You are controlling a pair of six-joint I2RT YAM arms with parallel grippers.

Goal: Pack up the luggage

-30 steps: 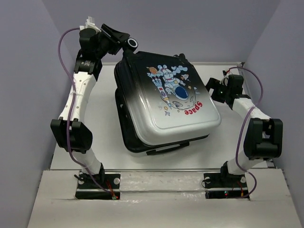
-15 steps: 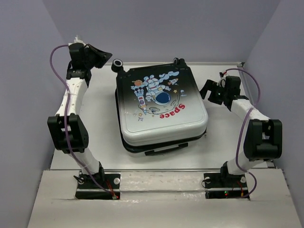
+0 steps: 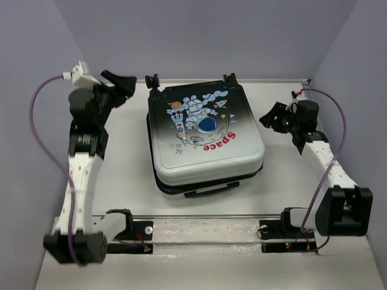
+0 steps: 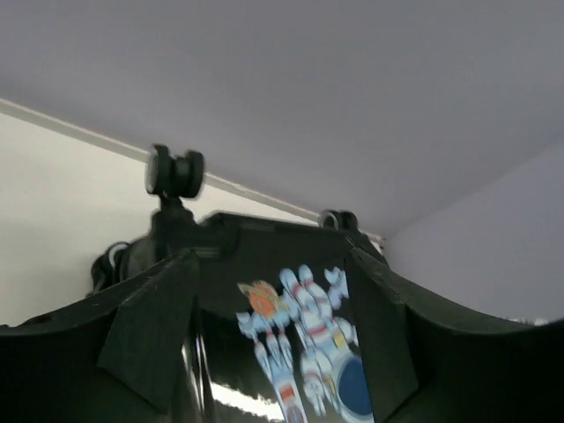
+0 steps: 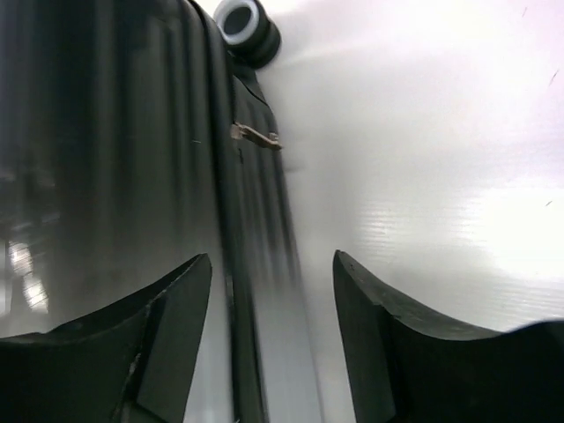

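The luggage (image 3: 205, 139) lies flat with its lid down in the middle of the table, astronaut print and red "Space" facing up, black wheels (image 3: 151, 80) at the far end. My left gripper (image 3: 124, 87) hangs open off the far left corner, apart from the shell. In the left wrist view its fingers (image 4: 269, 256) frame the luggage (image 4: 300, 335) and a wheel (image 4: 174, 172), with nothing between them. My right gripper (image 3: 270, 119) is open beside the right edge. The right wrist view shows the gripper (image 5: 271, 260) over the side seam of the luggage (image 5: 106, 132), near a zipper pull (image 5: 256, 135).
The white table (image 3: 133, 157) is enclosed by lilac walls on the left, right and back. A metal rail (image 3: 205, 216) runs along the near edge between the arm bases. A black handle (image 3: 211, 190) sticks out at the suitcase's near side.
The raised, tilted lid has come down flat. My left arm let go of the far corner and drew back left, jaws open. The right jaws have narrowed a little.
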